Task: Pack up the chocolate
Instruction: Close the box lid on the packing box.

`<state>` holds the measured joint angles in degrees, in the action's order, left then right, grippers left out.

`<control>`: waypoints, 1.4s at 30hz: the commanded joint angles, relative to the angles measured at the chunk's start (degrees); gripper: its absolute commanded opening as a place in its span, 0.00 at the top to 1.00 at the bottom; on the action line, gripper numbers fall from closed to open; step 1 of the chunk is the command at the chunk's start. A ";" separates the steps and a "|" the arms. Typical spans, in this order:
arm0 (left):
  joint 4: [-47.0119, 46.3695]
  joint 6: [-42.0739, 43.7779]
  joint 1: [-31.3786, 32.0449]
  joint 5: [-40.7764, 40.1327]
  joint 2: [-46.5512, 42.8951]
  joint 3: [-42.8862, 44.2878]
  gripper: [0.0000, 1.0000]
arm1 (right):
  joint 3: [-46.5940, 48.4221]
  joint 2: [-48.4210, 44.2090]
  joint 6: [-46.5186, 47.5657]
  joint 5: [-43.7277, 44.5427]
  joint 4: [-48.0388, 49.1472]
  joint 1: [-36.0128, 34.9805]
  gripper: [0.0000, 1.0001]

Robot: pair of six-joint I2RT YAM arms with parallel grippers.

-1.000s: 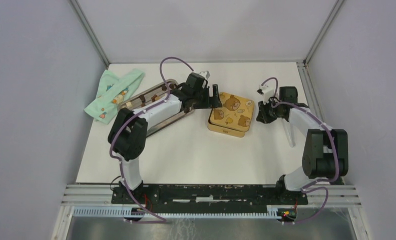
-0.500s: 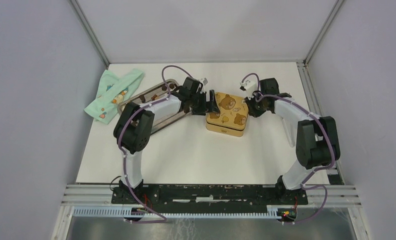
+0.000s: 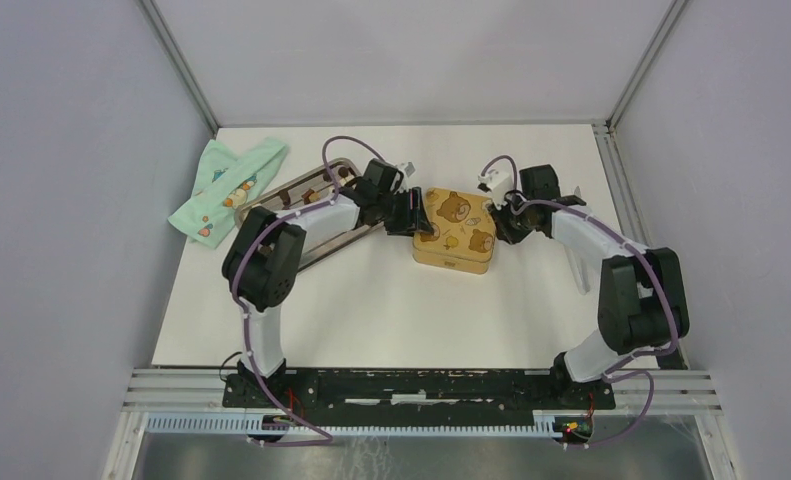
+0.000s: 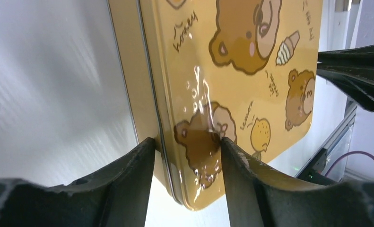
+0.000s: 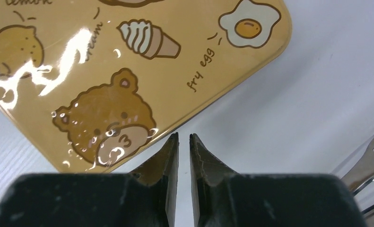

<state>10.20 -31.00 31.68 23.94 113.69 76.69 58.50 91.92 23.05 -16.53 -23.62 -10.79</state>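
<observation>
Your left gripper [image 4: 185, 142] straddles the lid edge of the gold square tin [image 4: 232, 71], probably to open it. Your right gripper [image 5: 184, 137], nearly shut and empty, steadies the opposite edge. The small brown chocolate cubes [image 3: 311, 188] sit on the metal tray [image 3: 343, 161].

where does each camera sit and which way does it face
top external: above and behind left arm and right arm, looking down on table, tin and tray; both arms and bases show
left wrist: on the left arm, facing across the tin's lid from its left edge; left jaws show, half open around that edge
right wrist: on the right arm, looking down at the tin's corner and a fork; right jaws show, nearly shut, empty
shared: all three see the tin
</observation>
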 commanded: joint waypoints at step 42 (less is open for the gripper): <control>-15.82 -15.86 11.22 -23.67 -11.27 -22.10 0.79 | 38.51 28.09 19.37 -6.45 -16.04 0.57 0.67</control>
<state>-4.67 -48.80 44.42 4.34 102.21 52.82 96.49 121.47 38.79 -21.10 -33.82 -10.02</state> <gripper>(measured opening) 0.215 0.334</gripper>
